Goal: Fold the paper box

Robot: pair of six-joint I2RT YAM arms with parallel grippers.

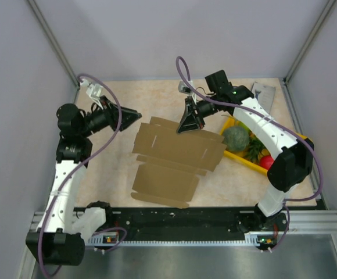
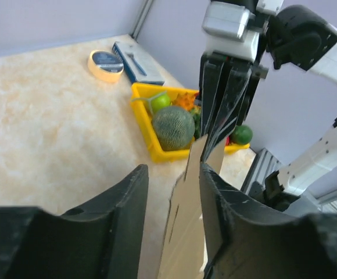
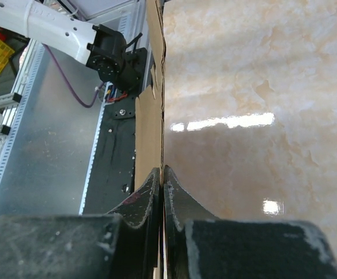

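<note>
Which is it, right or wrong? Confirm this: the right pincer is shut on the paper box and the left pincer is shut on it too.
Wrong about the left pincer: the left wrist view shows it standing partly open, not shut on the paper box. The right pincer is shut on the paper box, as you said.

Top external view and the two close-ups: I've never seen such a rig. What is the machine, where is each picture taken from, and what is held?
Two robot arms are bolted at the near edge of a table. The top view looks down from above and behind them. The other two come from a camera on each wrist, showing its own claw. A paper box, not yet folded, lies in the middle. A yellow tray with a melon sits to its right. The right claw pinches the sheet's far edge. The left claw is open and holds nothing.
</note>
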